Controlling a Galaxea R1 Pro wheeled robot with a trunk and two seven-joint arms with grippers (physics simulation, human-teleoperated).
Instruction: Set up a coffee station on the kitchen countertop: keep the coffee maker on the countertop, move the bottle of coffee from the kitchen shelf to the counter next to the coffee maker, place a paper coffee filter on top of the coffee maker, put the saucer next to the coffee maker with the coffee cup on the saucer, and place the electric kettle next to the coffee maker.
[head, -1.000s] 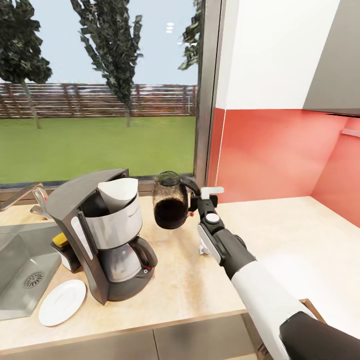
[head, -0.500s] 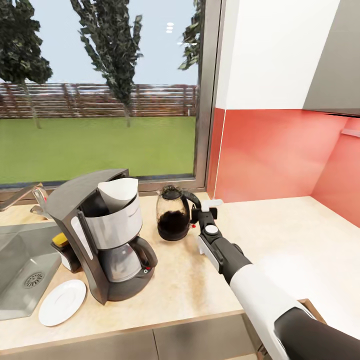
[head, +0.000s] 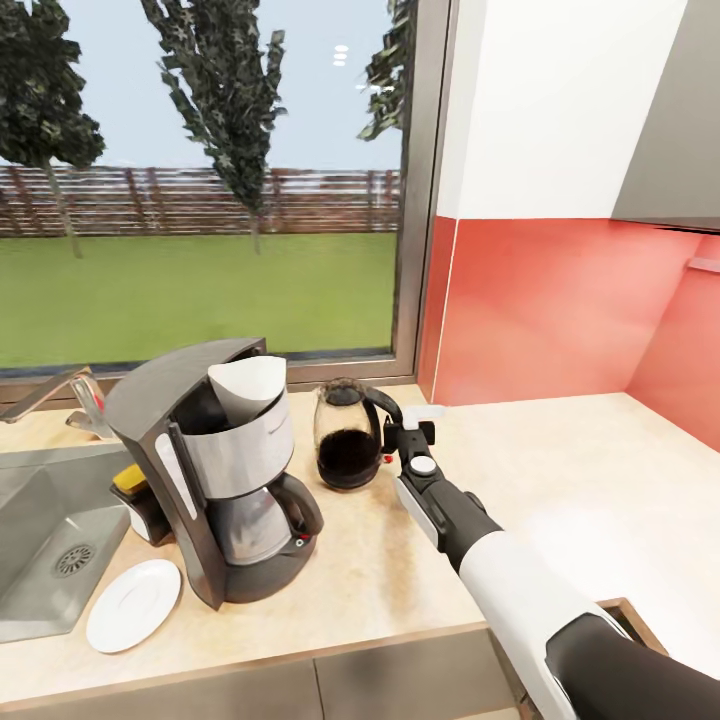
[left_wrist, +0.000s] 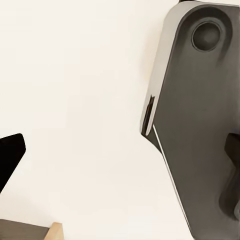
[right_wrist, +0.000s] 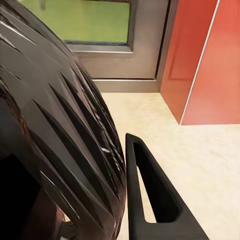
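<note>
On the kitchen counter, by the window:
Countertop (head: 560, 470): beige stone surface running from the sink at 9 o'clock to the red backsplash at 3 o'clock.
Window (head: 200, 180): at 12 o'clock behind the counter, showing lawn, fence and trees.
Sink (head: 40, 540): grey steel basin at 9 o'clock, its tap (head: 60, 395) just behind it.
Right arm (head: 520, 590): white and black, reaching in from 5 o'clock toward the middle of the counter.
Coffee maker (head: 220, 470): dark grey and silver, upright on the counter just beside the sink, lid tipped back.
Paper coffee filter (head: 245, 385): white cone sitting in the open top of the coffee maker.
Electric kettle (head: 350, 435): glass body with dark contents and a black lid, standing upright on the counter at 3 o'clock of the coffee maker, near it but apart; in the right wrist view its ribbed dark side (right_wrist: 60, 135) looms close.
Saucer (head: 133, 605): white, flat on the counter at 7 o'clock of the coffee maker, near the counter's front edge.
Right gripper (head: 405, 432): at the kettle's black handle, on its 3 o'clock side; one dark finger (right_wrist: 150, 195) shows beside the kettle body, and whether the claw clamps the handle cannot be told.
Yellow and black item (head: 135, 490): small, tucked between the sink and the coffee maker.
Left gripper: its state cannot be told from the left wrist view, which shows a pale surface and a dark grey robot part (left_wrist: 200, 125).
</note>
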